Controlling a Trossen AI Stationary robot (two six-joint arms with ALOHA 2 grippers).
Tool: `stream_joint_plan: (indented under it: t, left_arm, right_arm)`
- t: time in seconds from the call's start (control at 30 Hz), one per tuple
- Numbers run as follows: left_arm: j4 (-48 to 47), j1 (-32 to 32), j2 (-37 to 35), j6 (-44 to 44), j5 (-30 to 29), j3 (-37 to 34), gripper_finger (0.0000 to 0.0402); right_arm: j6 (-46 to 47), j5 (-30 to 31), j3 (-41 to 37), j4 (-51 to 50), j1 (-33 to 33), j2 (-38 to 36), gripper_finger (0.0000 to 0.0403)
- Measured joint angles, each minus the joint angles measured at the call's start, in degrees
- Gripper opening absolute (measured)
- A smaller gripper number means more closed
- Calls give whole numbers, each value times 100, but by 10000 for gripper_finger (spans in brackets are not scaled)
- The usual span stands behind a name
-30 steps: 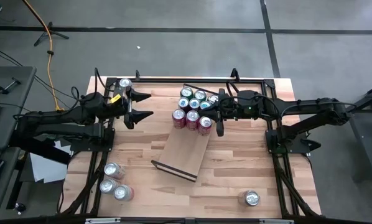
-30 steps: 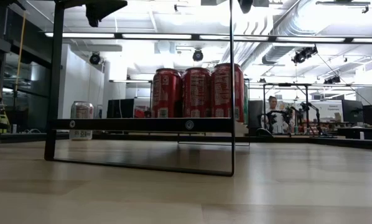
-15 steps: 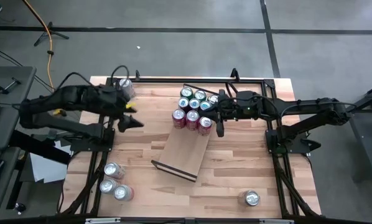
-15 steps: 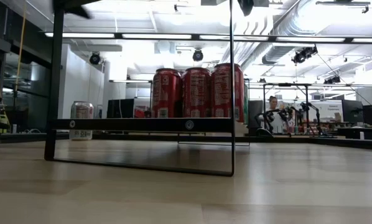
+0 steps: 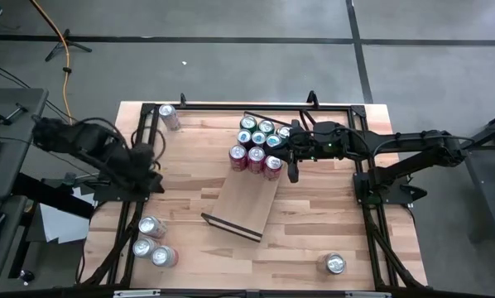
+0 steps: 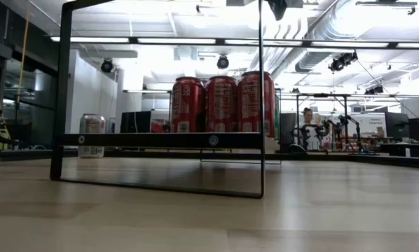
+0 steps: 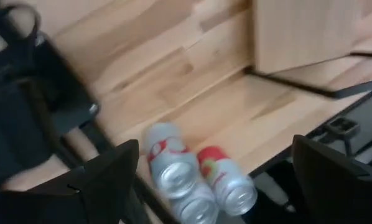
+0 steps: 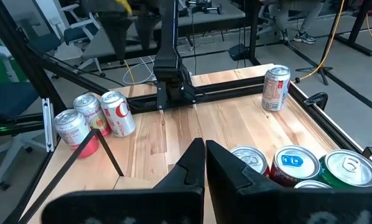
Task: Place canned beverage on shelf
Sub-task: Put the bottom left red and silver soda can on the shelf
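The left gripper [image 5: 148, 170] stood wide open and held nothing, its 2 dark fingers [image 7: 108, 180] spread apart in its own wrist view above bare tabletop. Its arm was folded back over the table's [image 5: 314, 232] left edge, elbow out past the side. Below it stood 3 loose cans [image 5: 152, 242] near the front-left corner, and the left wrist view showed them standing upright, touching one another. The right gripper [image 5: 293, 170] was clenched shut on nothing, fingers pressed together (seen plainly in its wrist view), hovering at the right side of the can cluster [image 5: 257, 142]. Its arm reached in level from the right. The cluster, red and green cans, stood upright on the far end of the shelf [image 5: 243, 203], which lay at a slant mid-table. 1 silver can [image 5: 168, 115] stood alone near the far-left corner, and another can [image 5: 335, 264] sat near the front-right edge. Only the low view showed the shelf's board raised on its dark rail [image 6: 260, 105], with 3 red cans [image 6: 222, 103] side by side on it.
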Motion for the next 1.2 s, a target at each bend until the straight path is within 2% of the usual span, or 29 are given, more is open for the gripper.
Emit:
stream_joint_plan:
  t: [0.13,0.37,0.5,0.63,0.77,0.87,1.2]
  left_arm:
    - [167,-726,303,-487,-3,-188,349]
    - [513,-2011,976,-211,300,-472,349]
    - [511,-2502,1250,-668,362,-475,349]
    - [625,-2722,1298,-1424,373,-617,349]
    - [1224,-2871,1148,-2038,390,-1287,349]
    - [1267,-2921,1075,-2352,506,-1630,349]
    - [1277,-2917,1299,-2478,357,-1716,349]
  right_arm:
    - [0,0,0,-11,0,0,0]
    - [-1,-2,0,-57,-4,0,0]
    - [-2,-2,0,-107,-4,0,0]
    - [-2,-2,0,-171,-4,0,0]
    - [-2,-2,0,-251,-4,0,0]
    - [0,-1,0,-309,-4,0,0]
    - [9,0,0,-347,-4,0,0]
